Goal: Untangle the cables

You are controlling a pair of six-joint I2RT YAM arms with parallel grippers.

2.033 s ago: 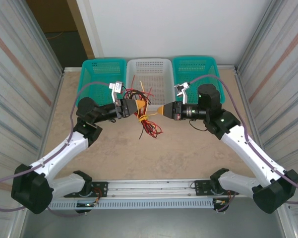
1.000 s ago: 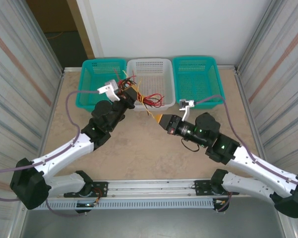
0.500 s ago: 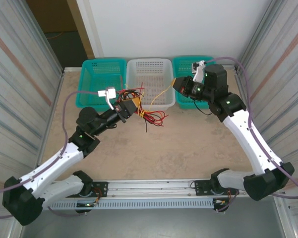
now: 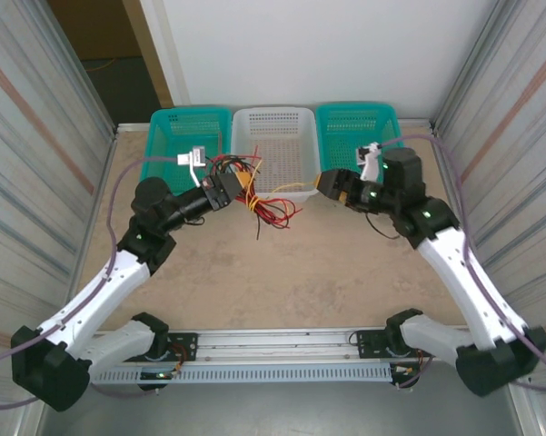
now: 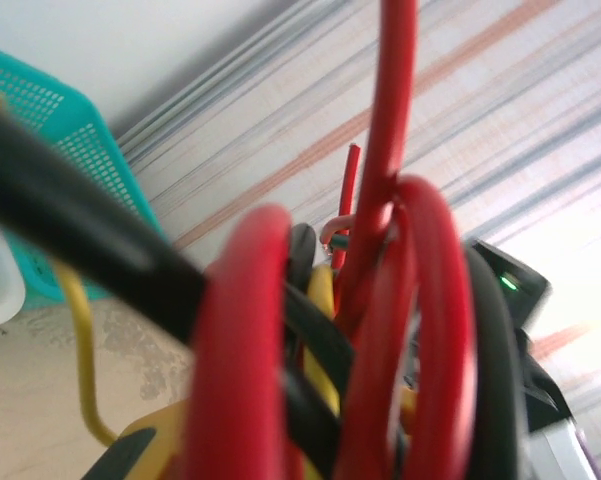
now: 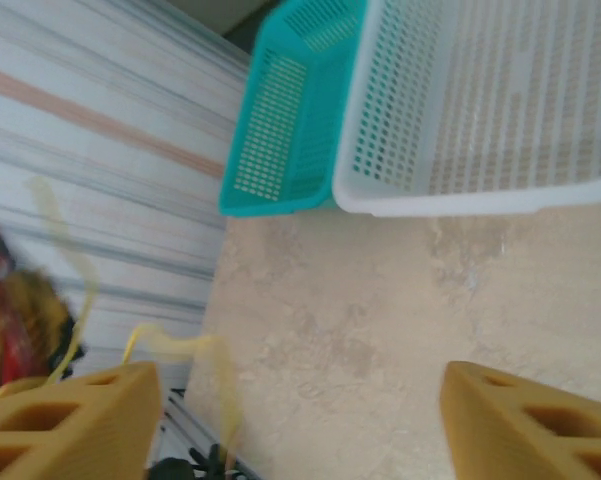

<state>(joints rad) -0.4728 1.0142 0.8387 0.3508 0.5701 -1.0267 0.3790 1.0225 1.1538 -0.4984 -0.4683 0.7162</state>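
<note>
Red, black cables (image 5: 240,350) close at left wrist; yellow strand (image 4: 295,188) toward right fingers.

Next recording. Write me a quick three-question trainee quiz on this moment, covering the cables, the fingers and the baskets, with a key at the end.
1. Multiple choice: what colour is the single cable stretching from the bundle of cables toward the right fingers? A red, B yellow, C black.
2. True or false: the white basket stands between the left teal basket and the right teal basket.
3. Fill in: the bundle of cables is gripped by the ___ fingers.

Key
1. B
2. True
3. left: the left fingers hold it, while the right fingers are spread open in the right wrist view.
</note>
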